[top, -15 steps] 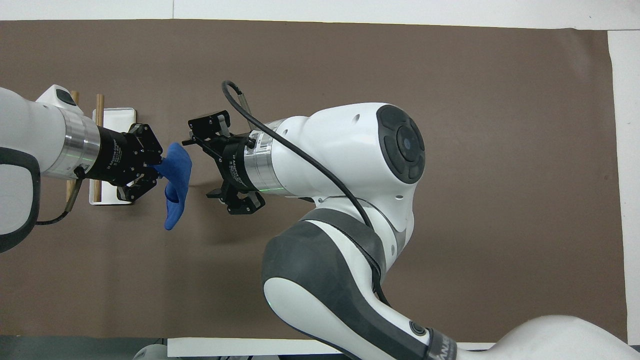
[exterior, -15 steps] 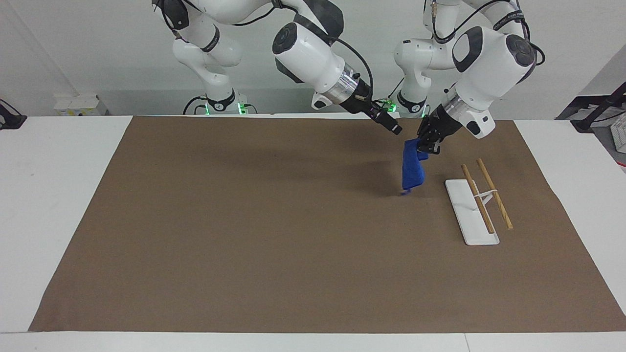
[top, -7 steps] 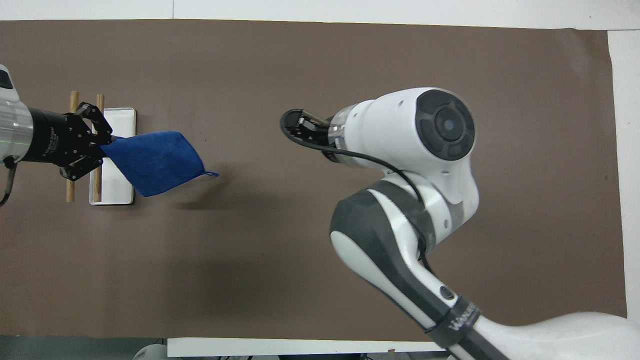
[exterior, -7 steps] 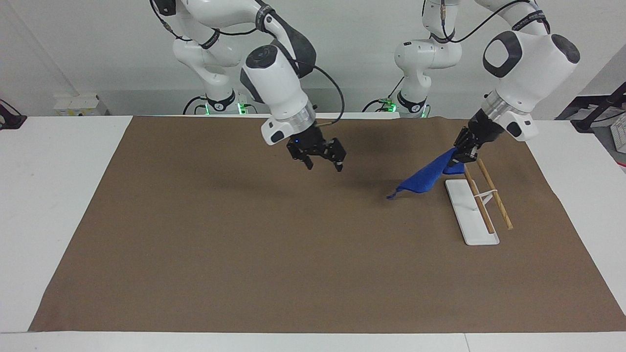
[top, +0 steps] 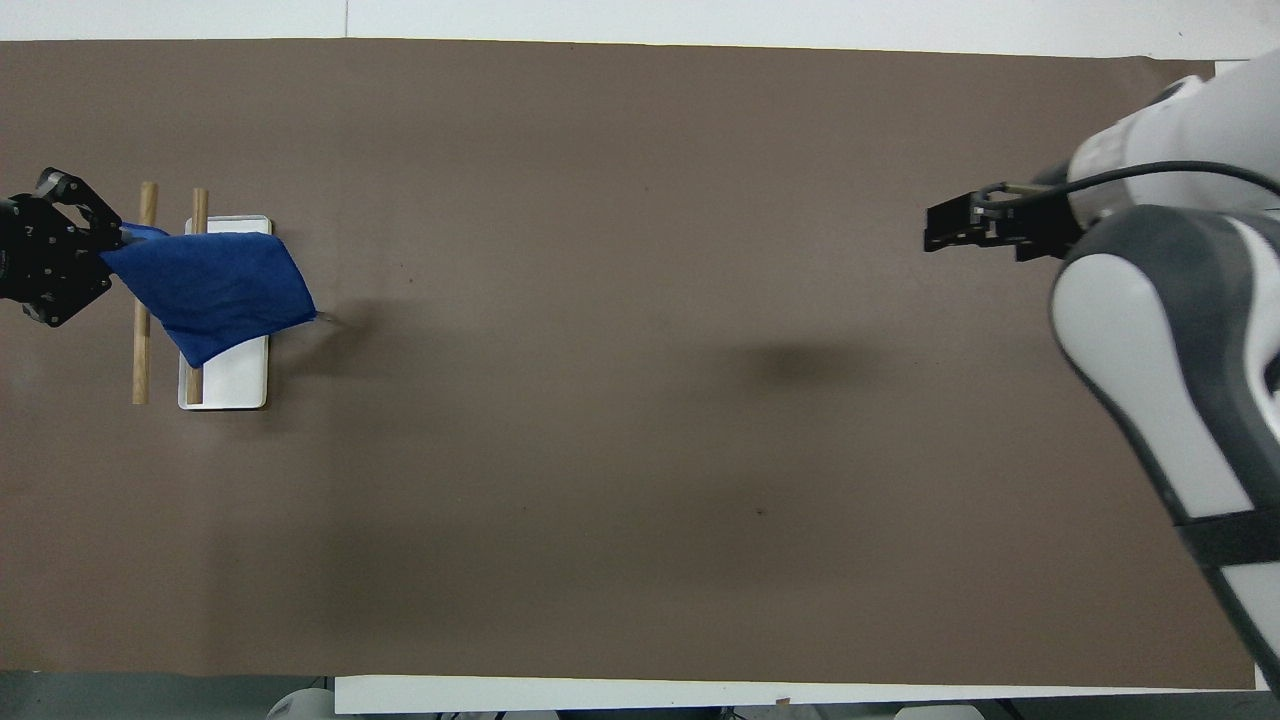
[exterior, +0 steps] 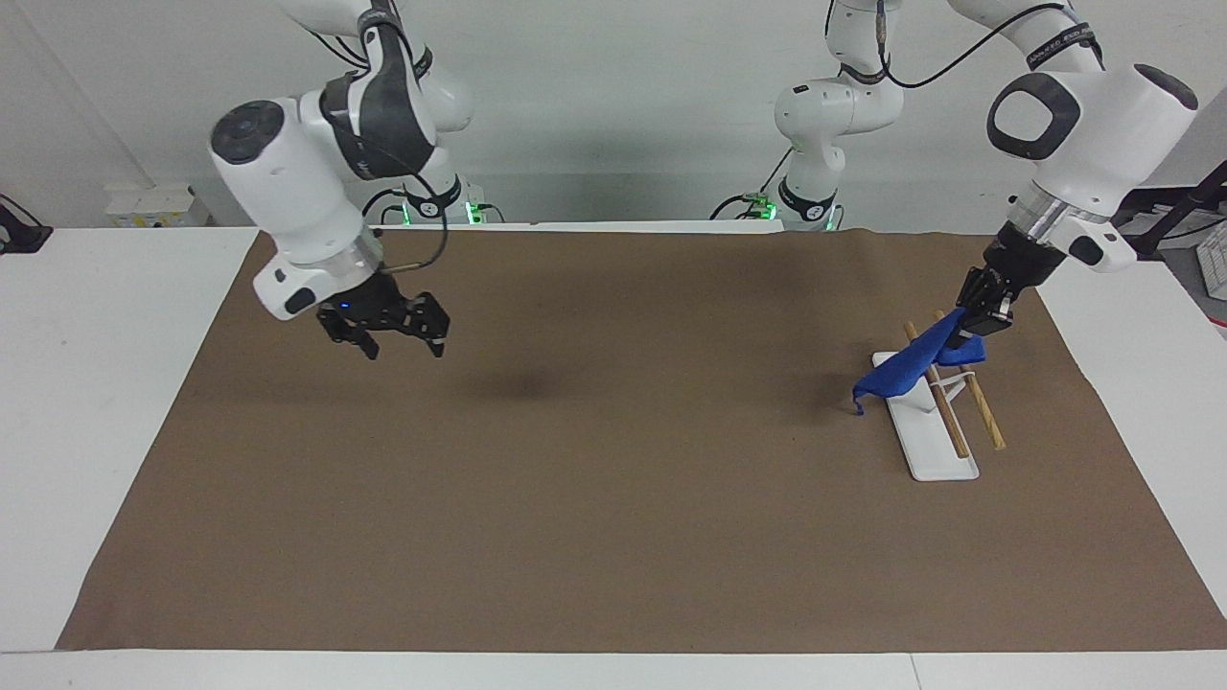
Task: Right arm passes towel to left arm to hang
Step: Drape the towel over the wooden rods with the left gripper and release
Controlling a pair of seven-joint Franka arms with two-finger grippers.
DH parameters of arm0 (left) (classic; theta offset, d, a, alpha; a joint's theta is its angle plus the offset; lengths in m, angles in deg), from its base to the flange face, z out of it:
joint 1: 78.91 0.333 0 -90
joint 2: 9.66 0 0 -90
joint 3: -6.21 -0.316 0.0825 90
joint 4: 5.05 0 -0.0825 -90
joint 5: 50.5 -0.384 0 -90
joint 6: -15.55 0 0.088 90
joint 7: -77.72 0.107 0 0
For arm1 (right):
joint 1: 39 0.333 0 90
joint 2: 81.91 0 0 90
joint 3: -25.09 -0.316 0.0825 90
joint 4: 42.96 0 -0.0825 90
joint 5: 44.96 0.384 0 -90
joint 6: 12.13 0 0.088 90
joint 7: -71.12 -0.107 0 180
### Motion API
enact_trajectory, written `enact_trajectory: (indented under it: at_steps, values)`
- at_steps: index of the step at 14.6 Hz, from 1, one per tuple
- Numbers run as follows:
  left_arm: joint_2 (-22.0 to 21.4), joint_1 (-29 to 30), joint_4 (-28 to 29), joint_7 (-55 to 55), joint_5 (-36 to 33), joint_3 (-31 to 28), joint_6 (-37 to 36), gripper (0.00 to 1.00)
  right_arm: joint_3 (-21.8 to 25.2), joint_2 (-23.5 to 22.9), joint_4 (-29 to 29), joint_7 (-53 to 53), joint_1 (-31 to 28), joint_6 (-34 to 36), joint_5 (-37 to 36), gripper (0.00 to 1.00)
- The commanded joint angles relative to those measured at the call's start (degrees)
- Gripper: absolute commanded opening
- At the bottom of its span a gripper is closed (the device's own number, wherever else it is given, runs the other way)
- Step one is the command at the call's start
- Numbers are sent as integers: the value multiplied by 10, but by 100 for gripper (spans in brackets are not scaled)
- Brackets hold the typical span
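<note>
At the left arm's end of the surface, in the facing view, the left gripper point(exterior: 980, 316) holds one corner of the towel point(exterior: 909, 371), fingers clenched on the cloth. The towel slopes down from the grip across the two wooden rods of the rack point(exterior: 951, 393), and its free end hangs just beside the inner long side of the rack's white base. One second ago the towel hung folded between the two grippers, away from the rack. It has since been carried over the rods, so the hand-over is judged complete and the hanging step is in progress. The right gripper point(exterior: 388, 328) has withdrawn toward the right arm's end of the brown mat point(exterior: 613, 537) and hangs over bare mat, fingers released and holding nothing.

In the overhead view, the towel point(top: 210, 290) lies spread over both rods and part of the rack point(top: 232, 385). The left gripper point(top: 50, 262) is at the frame edge, just outside the outer rod. The right gripper point(top: 965, 222) is well apart from the rack, with open mat between them. The rack stands near the mat's edge at the left arm's end, so room for pulling the cloth further that way is limited. The release looks unobstructed.
</note>
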Motion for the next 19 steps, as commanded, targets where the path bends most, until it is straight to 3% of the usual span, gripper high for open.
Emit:
enact_trajectory:
  at_steps: [1, 3, 4, 8, 13, 17, 19]
  values:
    - [-1, 25, 11, 23, -6, 3, 34, 2, 66, 22, -3, 24, 18, 24, -5, 100]
    - [-1, 33, 20, 22, -7, 3, 64, 2, 120, 23, -9, 26, 31, 28, -6, 100]
    - [-1, 37, 20, 22, -7, 3, 69, 2, 124, 23, -14, 26, 32, 37, -13, 100]
    - [2, 61, 19, 36, -7, 2, 93, 1, 125, 24, -88, 28, 31, 107, -77, 100]
    - [2, 101, 19, 133, -8, 2, 94, 2, 129, 22, -154, 95, 33, 213, -77, 100]
    - [1, 102, 70, 135, -8, 2, 155, 2, 125, 21, -166, 95, 36, 217, -77, 100]
    - [1, 105, 78, 63, -8, 2, 159, 2, 123, 25, -166, 94, 36, 217, -76, 100]
